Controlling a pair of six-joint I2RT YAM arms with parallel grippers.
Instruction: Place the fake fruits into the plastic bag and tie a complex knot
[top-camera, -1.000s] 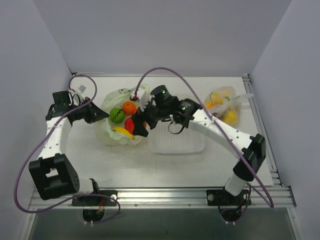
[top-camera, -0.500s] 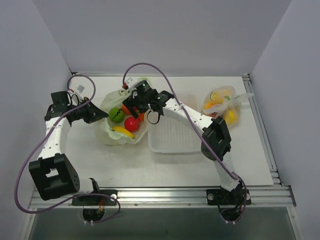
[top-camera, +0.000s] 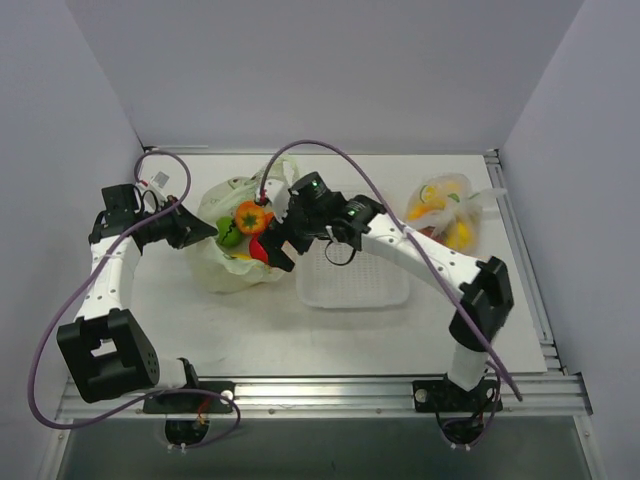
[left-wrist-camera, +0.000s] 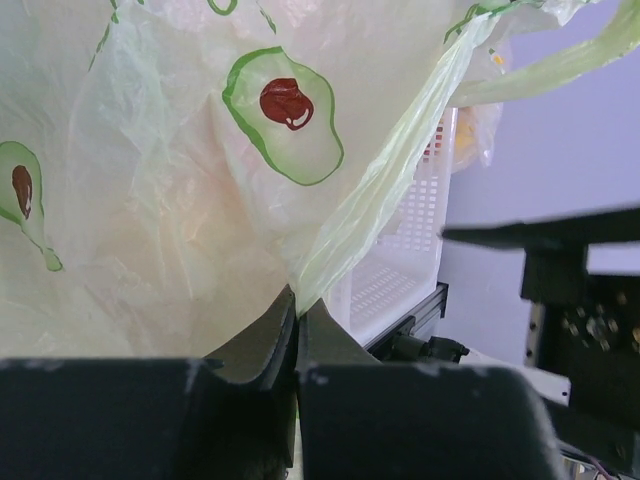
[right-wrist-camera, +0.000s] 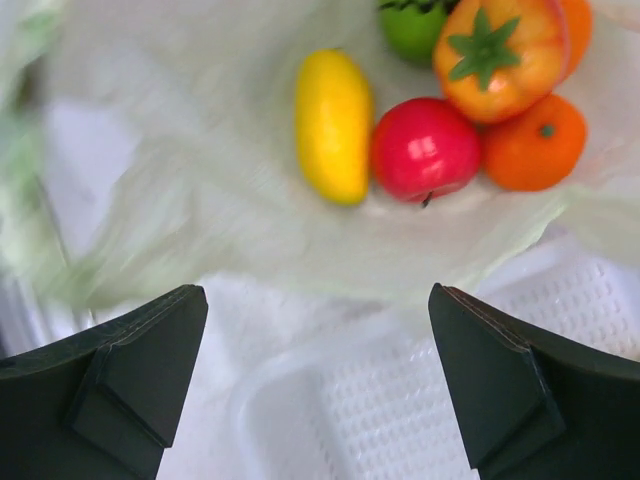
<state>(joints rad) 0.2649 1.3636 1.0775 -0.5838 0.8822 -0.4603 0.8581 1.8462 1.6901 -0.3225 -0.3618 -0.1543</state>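
Just beyond right hand (right-wrist-camera: 317, 300), fake fruits (right-wrist-camera: 425, 150) inside plastic bag (right-wrist-camera: 200, 235)

1 plastic bag (top-camera: 226, 274), avocado print, w/ 6 fake fruits (top-camera: 250, 218) showing: 1 banana (right-wrist-camera: 334, 125), 1 red apple (right-wrist-camera: 425, 148), 1 tomato (right-wrist-camera: 497, 55), 1 green one (right-wrist-camera: 412, 28), 2 orange rounds (right-wrist-camera: 538, 143). Also 1 white basket (top-camera: 360, 286), 1 clear bag (top-camera: 455, 182), 2 arms (top-camera: 430, 258).

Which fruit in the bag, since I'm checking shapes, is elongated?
The yellow fruit, beside the red apple; the rest in view look round.
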